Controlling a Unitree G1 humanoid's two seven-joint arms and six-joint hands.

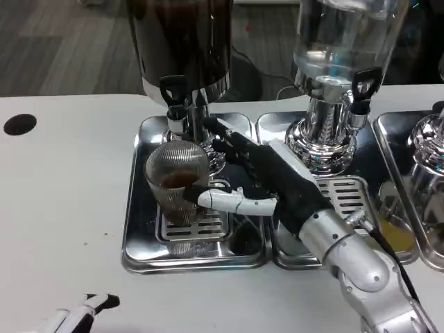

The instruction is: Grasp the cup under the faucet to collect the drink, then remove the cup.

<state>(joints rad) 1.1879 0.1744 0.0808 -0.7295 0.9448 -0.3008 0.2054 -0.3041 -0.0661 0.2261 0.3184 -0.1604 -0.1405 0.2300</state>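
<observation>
Ribbed glass cup (177,182) on the drip tray (139,236) beneath the dark dispenser's faucet (176,104), holding some brown drink; right hand (267,184) reaches to its side, fingers spread open; rigid, fragile, probably slippery; hold mid-wall, upright.

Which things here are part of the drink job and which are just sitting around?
Part of the job: ribbed cup with brown drink, black faucet, dark dispenser, right robot hand reaching for the cup.
Just sitting around: clear dispenser, its tray, left robot hand.

Ribbed clear cup (177,182), mirror-glossy metal tray (142,239), matt white table (62,194).
</observation>
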